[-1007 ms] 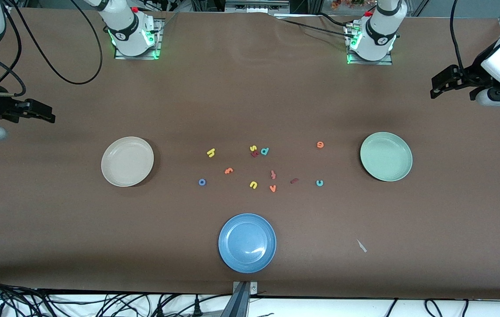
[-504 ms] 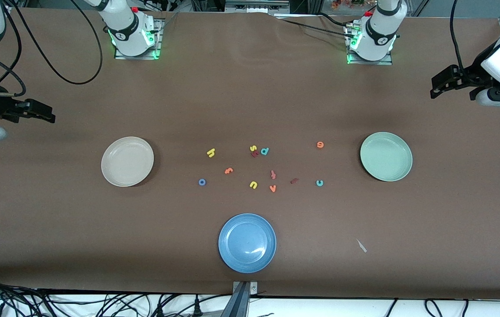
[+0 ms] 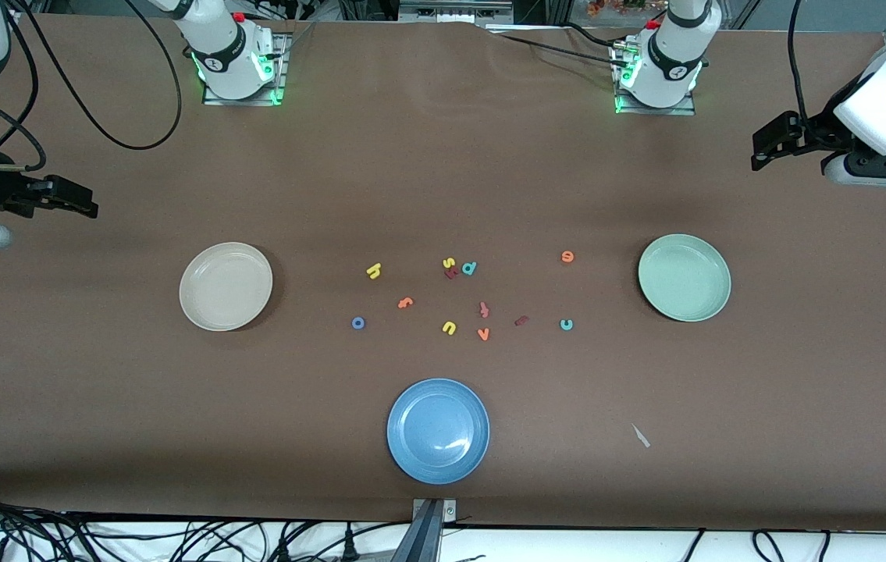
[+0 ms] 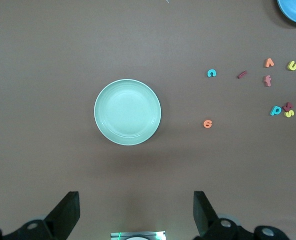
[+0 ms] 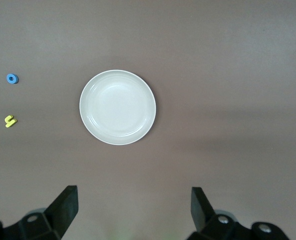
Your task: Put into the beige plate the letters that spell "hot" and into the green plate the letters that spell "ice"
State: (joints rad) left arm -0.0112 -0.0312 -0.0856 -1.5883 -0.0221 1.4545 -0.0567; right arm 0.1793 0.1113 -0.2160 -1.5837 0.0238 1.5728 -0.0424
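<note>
The green plate (image 4: pixel 128 112) lies empty on the brown desk (image 4: pixel 48 60). Well apart from it lie the orange e (image 4: pixel 207 123), teal c (image 4: pixel 211 73) and dark red i (image 4: pixel 242 74). The left pincer (image 4: pixel 136 220) hovers with jaws spread wide.

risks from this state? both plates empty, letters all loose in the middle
1. Decoys: the yellow s, teal d and a dark red letter sit clustered, and the orange v lies close to the dark red i; a wrong pick seems likely.
2. The letters are tiny and flat, so the open left gripper or right gripper may slip off one.
</note>
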